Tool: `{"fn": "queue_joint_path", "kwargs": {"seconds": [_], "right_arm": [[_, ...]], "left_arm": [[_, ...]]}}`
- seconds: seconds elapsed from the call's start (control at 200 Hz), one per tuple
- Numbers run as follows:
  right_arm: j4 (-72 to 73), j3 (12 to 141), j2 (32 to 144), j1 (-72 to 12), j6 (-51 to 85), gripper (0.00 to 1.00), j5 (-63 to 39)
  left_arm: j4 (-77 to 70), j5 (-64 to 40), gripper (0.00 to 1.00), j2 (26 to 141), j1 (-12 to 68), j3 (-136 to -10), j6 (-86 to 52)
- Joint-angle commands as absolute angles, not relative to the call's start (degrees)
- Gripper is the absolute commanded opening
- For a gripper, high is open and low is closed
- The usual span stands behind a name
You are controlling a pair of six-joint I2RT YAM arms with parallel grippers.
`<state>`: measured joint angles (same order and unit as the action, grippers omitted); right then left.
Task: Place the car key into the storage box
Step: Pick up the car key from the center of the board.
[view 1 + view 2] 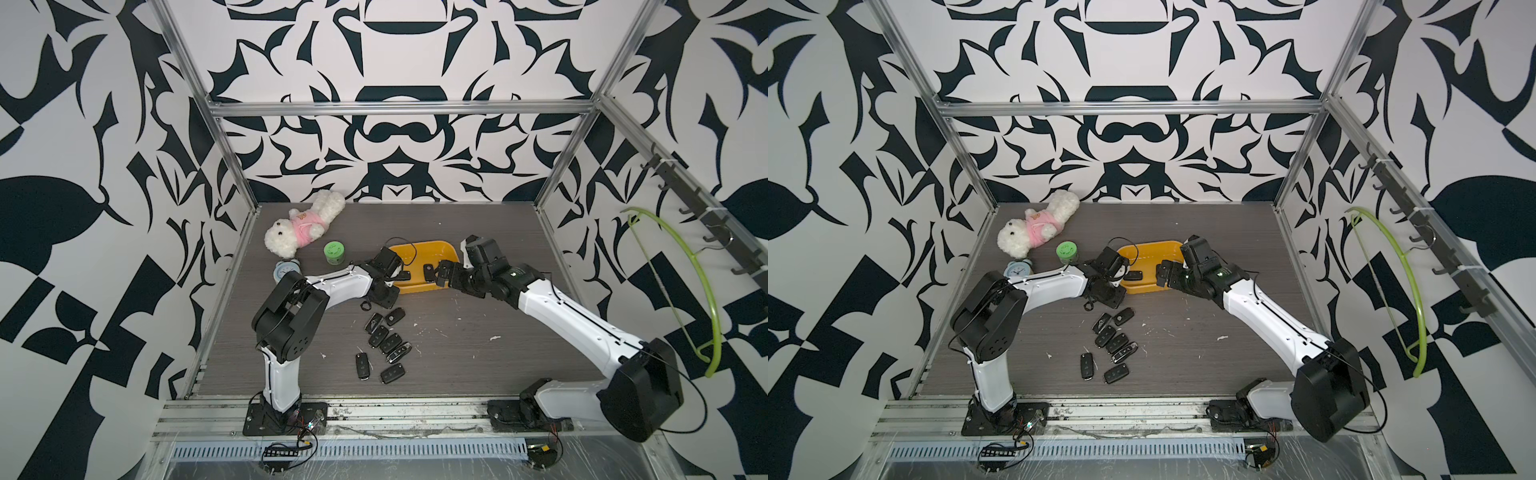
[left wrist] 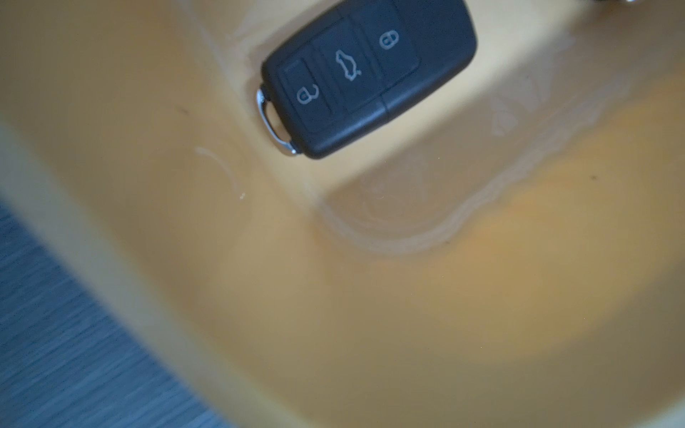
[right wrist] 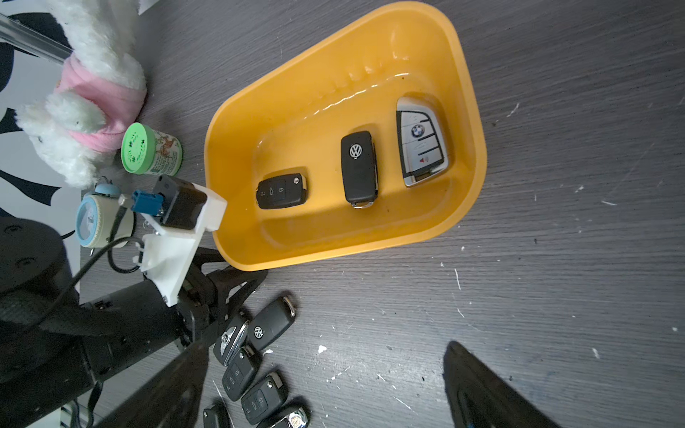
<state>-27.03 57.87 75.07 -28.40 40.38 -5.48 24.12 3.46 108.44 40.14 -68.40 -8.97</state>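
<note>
VW badge on the plain black key (image 3: 358, 170), BMW roundel on the silver key (image 3: 422, 148), padlock and car icons on the three-button key (image 2: 367, 74).

Dark wood-grain table (image 1: 436, 365), and there's plenty spread across it. At the far left corner a white plush toy (image 1: 305, 228) in a pink top lies on its side. Just beside it stands a small green jar (image 1: 333, 252), lid up, and nearer the left edge sits a pale blue alarm clock (image 1: 284, 271). Centre stage, toward the back, the yellow-orange storage box (image 1: 436, 249) rests flat on the surface. In front of it, a loose cluster of black car keys (image 1: 384, 340) lies scattered, some touching, two a little apart. White flecks (image 1: 494, 337) dot the bare wood to the right.
</note>
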Motion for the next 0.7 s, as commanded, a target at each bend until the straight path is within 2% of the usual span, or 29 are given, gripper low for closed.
{"fn": "queue_joint_path", "kwargs": {"seconds": [0.0,0.425,0.695], "right_arm": [[-26.28,57.52,74.00,-28.71,40.72,1.00,-4.22],[-26.63,58.43,74.53,-28.67,40.27,1.00,-4.13],[-27.05,58.69,74.36,-28.66,40.16,1.00,-3.87]], "left_arm": [[29.32,2.68,0.00,108.69,40.17,-67.15,-8.97],[31.19,4.37,0.00,100.38,34.80,-64.51,-12.82],[34.03,6.32,0.00,97.24,32.85,-68.38,-19.66]]}}
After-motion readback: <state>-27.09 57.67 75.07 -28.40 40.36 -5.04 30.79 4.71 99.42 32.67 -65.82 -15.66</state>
